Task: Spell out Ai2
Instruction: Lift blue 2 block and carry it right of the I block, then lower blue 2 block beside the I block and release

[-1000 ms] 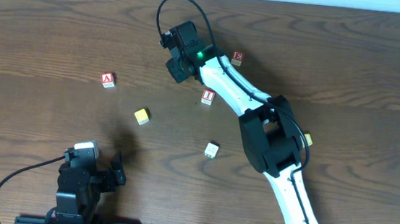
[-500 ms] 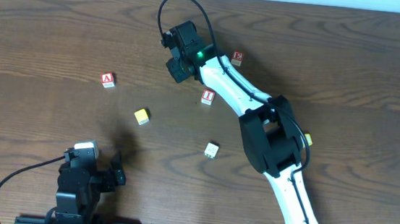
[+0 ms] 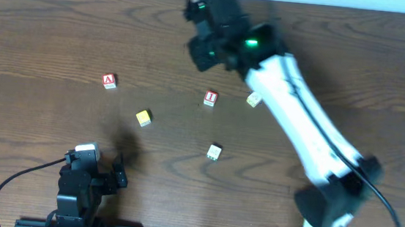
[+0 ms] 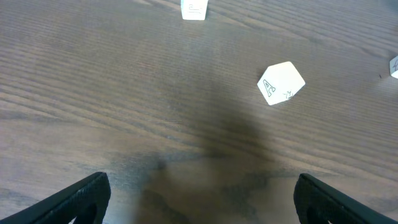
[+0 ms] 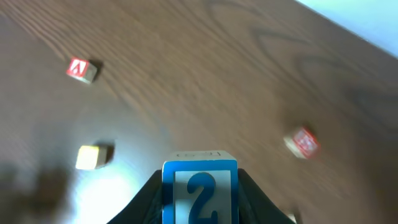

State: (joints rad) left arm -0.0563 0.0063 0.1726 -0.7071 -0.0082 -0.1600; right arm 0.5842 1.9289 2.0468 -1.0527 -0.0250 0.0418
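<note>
My right gripper [image 3: 209,49] [image 5: 200,202] is shut on a block with a blue 2 [image 5: 200,186] and holds it up above the far middle of the table. A red A block [image 3: 109,81] [image 5: 81,70] lies at the left. A red I block [image 3: 210,98] [image 5: 301,142] lies near the middle. My left gripper [image 3: 114,176] [image 4: 202,182] is open and empty near the front left, low over the wood.
A yellow block [image 3: 143,117] [image 5: 93,157] lies right of the A block. A white block [image 3: 214,152] lies in front of the I block, a pale block [image 3: 254,99] to its right. The left wrist view shows a pale block with an outlined A [image 4: 281,83].
My right arm has risen and swung right and farther back with the 2 block in its grip. It now hides the small red block at the back. The left arm has not moved.
</note>
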